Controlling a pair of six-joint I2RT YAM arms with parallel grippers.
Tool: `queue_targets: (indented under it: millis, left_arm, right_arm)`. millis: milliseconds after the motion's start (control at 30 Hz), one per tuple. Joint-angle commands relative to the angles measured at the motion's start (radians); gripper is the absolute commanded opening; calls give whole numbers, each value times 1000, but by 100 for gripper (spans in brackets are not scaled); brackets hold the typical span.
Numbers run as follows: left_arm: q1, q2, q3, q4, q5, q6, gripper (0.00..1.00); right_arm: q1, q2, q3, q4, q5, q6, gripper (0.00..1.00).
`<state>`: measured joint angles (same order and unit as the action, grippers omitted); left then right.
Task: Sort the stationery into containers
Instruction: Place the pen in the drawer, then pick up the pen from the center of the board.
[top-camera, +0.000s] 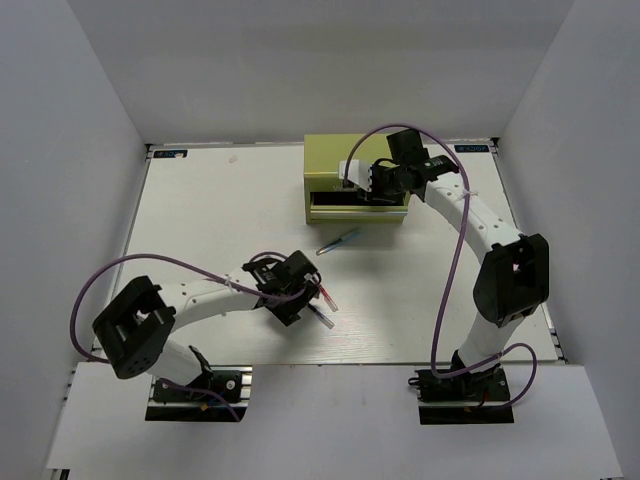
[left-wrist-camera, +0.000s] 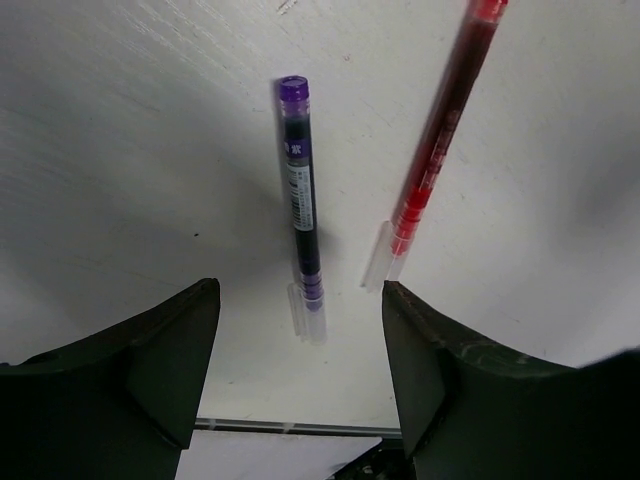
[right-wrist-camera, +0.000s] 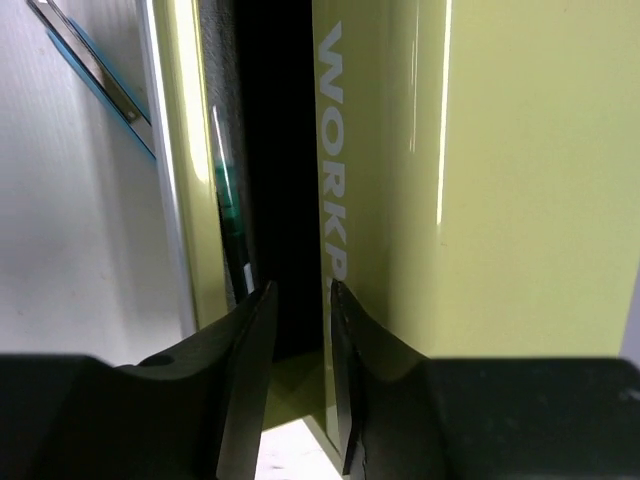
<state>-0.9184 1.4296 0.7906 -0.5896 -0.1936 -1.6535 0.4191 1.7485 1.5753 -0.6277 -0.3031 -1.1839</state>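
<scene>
The yellow-green chest (top-camera: 345, 160) stands at the back with one drawer (top-camera: 355, 210) pulled out. My right gripper (top-camera: 373, 190) hovers over that open drawer, its jaws a narrow gap apart with nothing between them (right-wrist-camera: 300, 330). A dark teal pen (right-wrist-camera: 228, 195) lies inside the drawer. The pale blue-silver utility knife lies on the table in front of the chest and shows in the right wrist view (right-wrist-camera: 95, 75). My left gripper (left-wrist-camera: 300, 345) is open and empty just above a dark purple-capped pen (left-wrist-camera: 303, 200) and a red pen (left-wrist-camera: 440, 140), both flat on the table (top-camera: 327, 296).
White walls close in the table (top-camera: 200, 220) at the back and on both sides. Purple cables loop from both arms. The chest's front bears white lettering (right-wrist-camera: 333, 150).
</scene>
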Motion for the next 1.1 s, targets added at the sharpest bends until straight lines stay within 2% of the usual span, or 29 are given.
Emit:
queue_targets:
  millis: [0,367,500,633,700,867,1067]
  left_arm:
    - [1,26,42,-39,8,-14,76]
    - [1,138,110,-59,8,-5,73]
    - [1,198,180,-130,-13,-5,66]
    - [1,293,275,-268,11,14,53]
    - [1,318,285,-300,28,14,52]
    - [1,318,246,-277,63,24,49]
    - [1,351,246,-268,72,34,33]
  right_arm:
    - [-3,-35,42,-6,-56,88,34]
    - [-8,-136,-56,32,-102,205,36]
    - [-6,-204,-126,59,-119,230,36]
    - [-9,-260,-181,92,-126,247,36]
    - [-9,-279,-225,115,-129,253,36]
    - [-13,-334,-303,147,-130,279,36]
    - [-19,-379,-351,163,-137,297,36]
